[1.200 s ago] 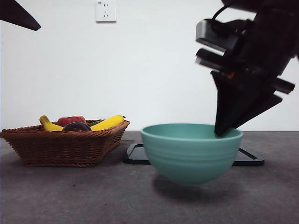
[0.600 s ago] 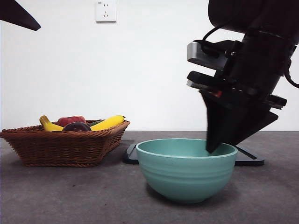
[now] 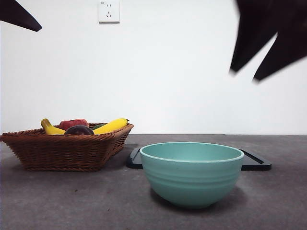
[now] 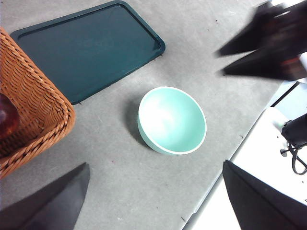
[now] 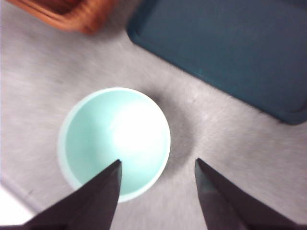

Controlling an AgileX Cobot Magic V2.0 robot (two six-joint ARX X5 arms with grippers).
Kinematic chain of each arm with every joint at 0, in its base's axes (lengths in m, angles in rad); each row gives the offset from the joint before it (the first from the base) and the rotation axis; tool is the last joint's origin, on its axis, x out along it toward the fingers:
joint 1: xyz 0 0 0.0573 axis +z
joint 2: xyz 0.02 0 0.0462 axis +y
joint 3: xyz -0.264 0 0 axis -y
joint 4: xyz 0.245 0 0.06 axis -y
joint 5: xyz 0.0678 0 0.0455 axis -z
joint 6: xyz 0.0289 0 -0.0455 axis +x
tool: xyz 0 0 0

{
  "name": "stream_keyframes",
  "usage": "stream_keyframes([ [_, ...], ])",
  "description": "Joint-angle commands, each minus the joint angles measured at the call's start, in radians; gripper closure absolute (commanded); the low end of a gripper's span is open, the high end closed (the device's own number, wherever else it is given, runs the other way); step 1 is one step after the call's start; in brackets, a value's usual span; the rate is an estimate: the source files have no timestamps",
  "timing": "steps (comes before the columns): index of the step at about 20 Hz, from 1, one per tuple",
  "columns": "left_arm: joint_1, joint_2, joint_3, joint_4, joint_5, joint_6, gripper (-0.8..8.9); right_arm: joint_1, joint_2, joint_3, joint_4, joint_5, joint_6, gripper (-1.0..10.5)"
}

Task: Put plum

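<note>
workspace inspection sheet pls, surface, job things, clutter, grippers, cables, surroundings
surface: grey table, bare in front.
job's things: plum, dark, lies in the wicker basket among the other fruit; teal bowl stands upright and empty, in front of the dark tray.
clutter: two bananas and a red fruit in the basket.
grippers: right gripper above the bowl, fingers apart, holding nothing; left gripper waits high, open, empty.
cables: black cable off the table's edge.
surroundings: white wall, wall socket.
</note>
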Motion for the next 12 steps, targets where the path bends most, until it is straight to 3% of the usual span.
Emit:
stream_keyframes([
  [1,-0.004,0.005,0.020,0.011,0.006,0.006,3.78,0.006,-0.086,0.044,-0.062,0.000,-0.026,7.0],
  [6,-0.004,0.005,0.020,0.010,0.006,0.002,3.78,0.006,-0.248,0.066,-0.196,-0.037,-0.020,7.0],
  [12,-0.004,0.005,0.020,0.010,0.006,-0.001,3.78,0.006,-0.279,0.066,-0.282,-0.056,-0.025,7.0],
])
